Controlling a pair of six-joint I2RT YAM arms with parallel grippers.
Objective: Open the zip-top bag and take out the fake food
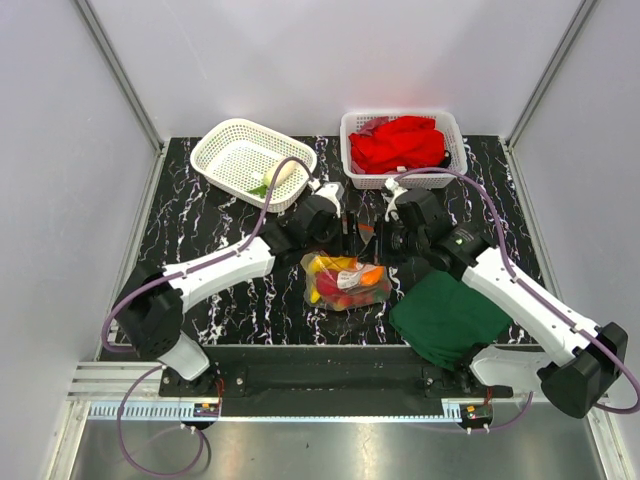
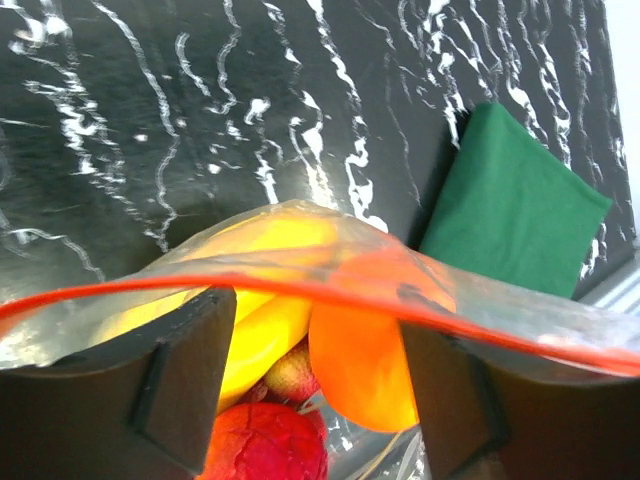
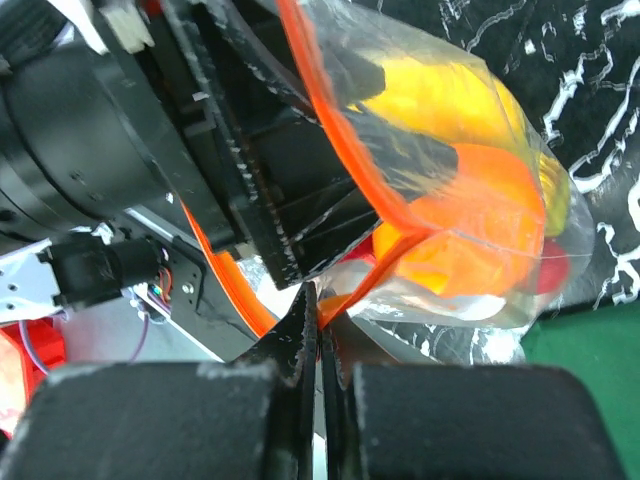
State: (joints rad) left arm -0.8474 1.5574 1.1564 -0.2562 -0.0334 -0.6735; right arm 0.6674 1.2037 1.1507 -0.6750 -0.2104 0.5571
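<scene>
R gripper (image 3: 318, 300) pinches the orange zip edge of the bag (image 1: 345, 282), L gripper (image 2: 315, 320) gapes wide at that edge, bag w/ fruit (image 2: 360, 350) sits just beside the green cloth (image 1: 447, 318), so L should clamp the opposite lip, then pull apart slowly.

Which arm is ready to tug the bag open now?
Probably right. The right tool is pinched shut on the zip-top bag at its orange edge, ready to pull; the left tool is open, gripping nothing.

Clear crinkly zip-top bag (image 1: 311, 294), orange-red zip strip (image 2: 300, 288), holding fake food (image 1: 347, 279), yellow bananas, orange, red fruit
</scene>
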